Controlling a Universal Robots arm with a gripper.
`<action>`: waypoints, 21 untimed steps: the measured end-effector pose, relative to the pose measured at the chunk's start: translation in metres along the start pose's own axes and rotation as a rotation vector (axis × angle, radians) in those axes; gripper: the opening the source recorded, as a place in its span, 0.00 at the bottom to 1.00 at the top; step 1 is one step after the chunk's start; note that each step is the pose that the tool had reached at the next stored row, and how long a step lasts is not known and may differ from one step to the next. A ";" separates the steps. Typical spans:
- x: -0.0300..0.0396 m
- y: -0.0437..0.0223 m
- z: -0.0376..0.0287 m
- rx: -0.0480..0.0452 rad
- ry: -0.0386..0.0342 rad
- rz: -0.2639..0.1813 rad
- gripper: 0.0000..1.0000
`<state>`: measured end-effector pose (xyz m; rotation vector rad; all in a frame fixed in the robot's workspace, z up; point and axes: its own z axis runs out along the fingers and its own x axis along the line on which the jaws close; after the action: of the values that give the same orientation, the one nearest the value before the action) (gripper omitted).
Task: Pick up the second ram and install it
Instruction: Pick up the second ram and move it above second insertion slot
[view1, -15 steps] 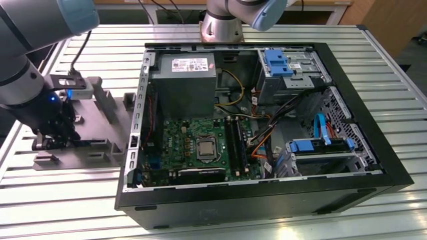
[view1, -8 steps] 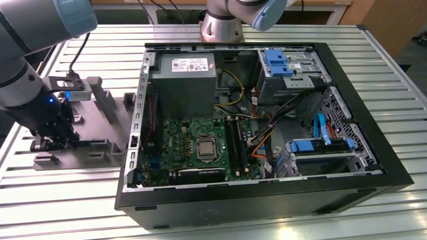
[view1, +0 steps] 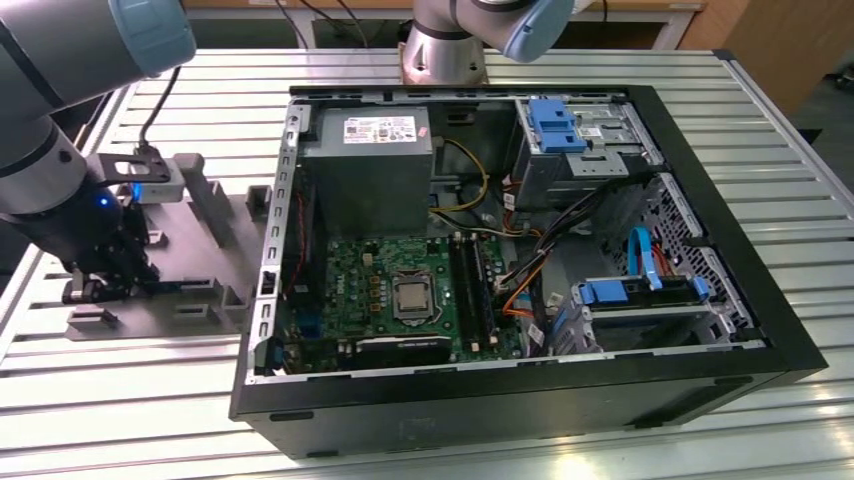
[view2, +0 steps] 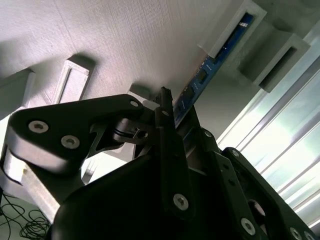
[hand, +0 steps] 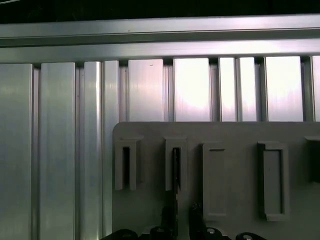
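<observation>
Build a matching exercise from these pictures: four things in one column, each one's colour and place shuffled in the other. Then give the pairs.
Things
1. memory stick
2. power supply
3. motherboard
4. gripper

Colour and place
a. green, lying flat inside the computer case
b. black, down at the holder block, outside the case
c. blue, on edge in a slot of the holder block
d. grey box, inside the case next to the green board

Pairs: 1-c, 2-d, 3-a, 4-b
</observation>
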<state>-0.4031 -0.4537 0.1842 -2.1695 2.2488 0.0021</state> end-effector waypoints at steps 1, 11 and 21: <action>0.0000 -0.0001 0.0000 -0.0001 0.0001 0.000 0.27; 0.0000 -0.0004 0.0000 -0.0001 0.0001 0.000 0.18; -0.0001 -0.0006 -0.0072 0.0000 0.0001 0.000 0.14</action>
<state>-0.4026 -0.4537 0.1914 -2.1696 2.2488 0.0020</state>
